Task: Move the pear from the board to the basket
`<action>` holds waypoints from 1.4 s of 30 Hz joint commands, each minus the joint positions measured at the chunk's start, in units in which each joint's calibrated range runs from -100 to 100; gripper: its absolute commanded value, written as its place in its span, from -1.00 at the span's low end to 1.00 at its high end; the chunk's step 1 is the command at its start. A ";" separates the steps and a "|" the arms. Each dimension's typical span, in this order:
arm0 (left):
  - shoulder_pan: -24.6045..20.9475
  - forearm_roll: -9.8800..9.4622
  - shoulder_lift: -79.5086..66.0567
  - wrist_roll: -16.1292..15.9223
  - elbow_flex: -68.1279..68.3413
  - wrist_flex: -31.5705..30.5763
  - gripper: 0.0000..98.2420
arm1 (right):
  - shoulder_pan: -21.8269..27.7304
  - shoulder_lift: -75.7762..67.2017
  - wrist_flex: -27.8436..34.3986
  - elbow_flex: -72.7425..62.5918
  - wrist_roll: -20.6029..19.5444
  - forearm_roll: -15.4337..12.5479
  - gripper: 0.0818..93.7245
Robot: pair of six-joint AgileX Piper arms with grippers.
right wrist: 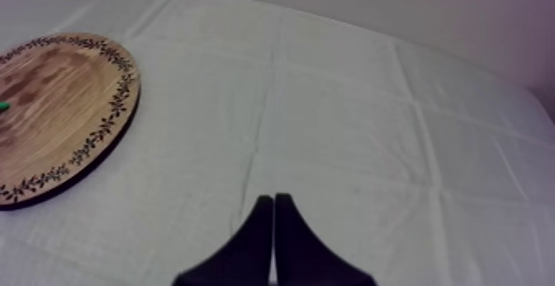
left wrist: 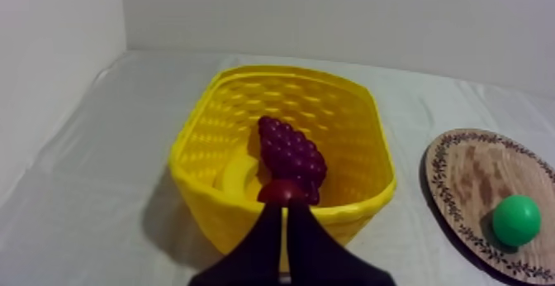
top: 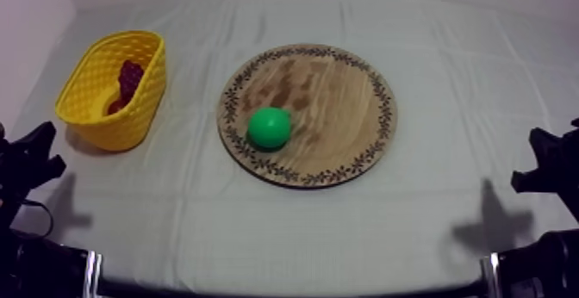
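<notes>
Both arms sit low at the near corners of the desk (top: 457,60), one at each side. The left hand (left wrist: 283,223) hovers just short of the yellow basket (top: 142,103) and points at its near wall, its two black fingers pressed together into a narrow wedge with nothing between them. The right hand (right wrist: 273,215), likewise pressed together and empty, points out over bare cloth (top: 388,232) to the right of the wooden board (top: 345,103), apart from it.

The pear (top: 270,127), bright green and round as seen from above, rests on the wooden board, left of its centre and inside the patterned rim, with neither hand touching it. The yellow basket stands upright at the desk's left side, near the board but not touching it. Inside lie a bunch of grapes (top: 129,76), dark purple-red, and a small red fruit (left wrist: 283,192) touching the bunch by the near wall.

The grey-white cloth covers the whole desk, shows faint fold lines, and carries soft shadows of both arms. A plain pale wall (left wrist: 330,16) rises behind the desk's far edge and along its left side.
</notes>
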 commanded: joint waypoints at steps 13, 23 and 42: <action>-0.01 0.01 0.00 -2.63 -1.26 4.62 -1.00 | -0.03 0.01 0.01 0.05 0.00 -0.01 -0.99; 0.13 -0.15 0.24 -3.62 -2.24 5.69 -1.00 | -0.03 0.01 0.01 0.05 0.00 -0.01 -0.99; 1.67 -0.63 31.41 -7.24 -38.86 14.25 -1.00 | -0.03 0.01 0.01 0.05 0.00 -0.01 -0.99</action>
